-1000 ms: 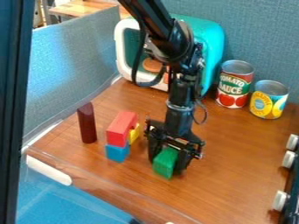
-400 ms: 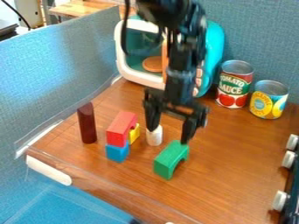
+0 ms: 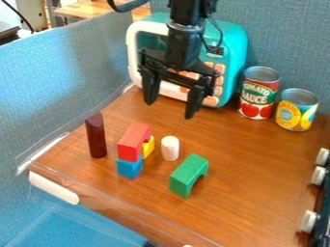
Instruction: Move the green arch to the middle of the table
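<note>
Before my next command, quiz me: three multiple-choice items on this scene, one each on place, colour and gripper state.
1. Where is the white cylinder?
A) In the toy microwave
B) On the table, beside the yellow block
C) Atop a can

2. What colour is the block under the near end of the red block?
A) Blue
B) Purple
C) White

3. The gripper is:
A) Shut on a block
B) Shut and empty
C) Open

Key:
1 B: it stands just right of the yellow block.
2 A: blue shows beneath.
3 C: its fingers are spread, and the green arch is on the table.
</note>
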`<state>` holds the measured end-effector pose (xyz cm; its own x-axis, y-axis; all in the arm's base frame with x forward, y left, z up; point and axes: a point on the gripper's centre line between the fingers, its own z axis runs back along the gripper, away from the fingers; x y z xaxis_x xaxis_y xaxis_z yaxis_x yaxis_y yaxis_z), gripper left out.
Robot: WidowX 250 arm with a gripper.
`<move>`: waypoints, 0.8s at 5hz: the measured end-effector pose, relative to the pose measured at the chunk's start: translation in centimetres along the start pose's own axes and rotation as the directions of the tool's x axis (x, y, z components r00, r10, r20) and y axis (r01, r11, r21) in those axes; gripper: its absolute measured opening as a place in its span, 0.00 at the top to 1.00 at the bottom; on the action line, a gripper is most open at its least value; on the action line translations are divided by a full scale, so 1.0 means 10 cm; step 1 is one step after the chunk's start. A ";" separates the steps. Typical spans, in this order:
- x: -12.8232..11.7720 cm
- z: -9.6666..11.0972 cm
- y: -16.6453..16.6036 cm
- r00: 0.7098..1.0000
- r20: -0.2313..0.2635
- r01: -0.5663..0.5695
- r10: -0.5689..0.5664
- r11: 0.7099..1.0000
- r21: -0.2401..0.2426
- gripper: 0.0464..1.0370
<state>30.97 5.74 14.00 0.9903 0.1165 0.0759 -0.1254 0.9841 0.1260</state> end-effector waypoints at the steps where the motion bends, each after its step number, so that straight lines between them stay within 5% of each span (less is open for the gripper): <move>1: -0.04 -0.06 0.09 0.999 -0.040 -0.006 0.006 1.000 0.005 0.04; 4: -0.04 -0.06 0.09 0.999 -0.042 -0.009 0.009 1.000 0.005 0.04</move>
<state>30.48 6.70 13.46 0.9908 0.1308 0.0354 -0.1344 0.9823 0.1306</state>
